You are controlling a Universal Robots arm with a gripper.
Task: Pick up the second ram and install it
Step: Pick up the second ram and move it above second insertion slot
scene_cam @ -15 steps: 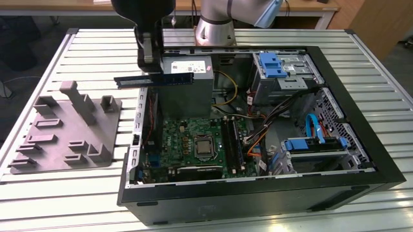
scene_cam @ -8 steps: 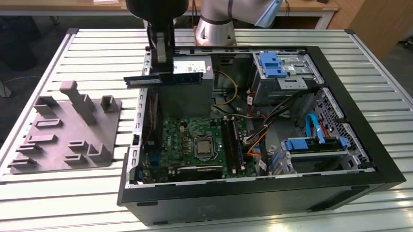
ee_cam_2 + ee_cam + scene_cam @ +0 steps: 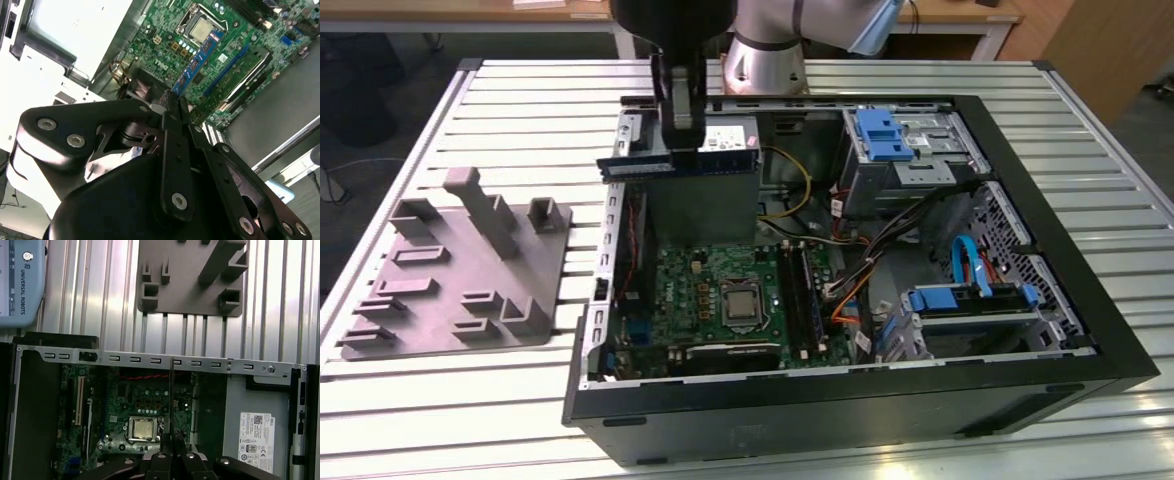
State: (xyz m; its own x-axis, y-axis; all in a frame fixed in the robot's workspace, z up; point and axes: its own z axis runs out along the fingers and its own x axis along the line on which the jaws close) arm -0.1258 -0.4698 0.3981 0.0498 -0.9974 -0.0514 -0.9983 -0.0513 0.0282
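My gripper is shut on the second ram, a long dark blue strip held level and on edge. It hangs above the back left part of the open computer case, over the power supply and clear of the green motherboard. In the second wrist view the second ram sticks out from the closed fingertips toward the motherboard and its processor socket. The first wrist view shows the second ram edge-on as a thin line rising from the gripper. Another dark memory stick stands in a slot beside the processor.
A grey holder block with posts and pockets lies on the slatted table, to the exterior view's left of the case. Inside the case are blue drive bays, bundled cables and a lower drive cage. The case walls stand high around the motherboard.
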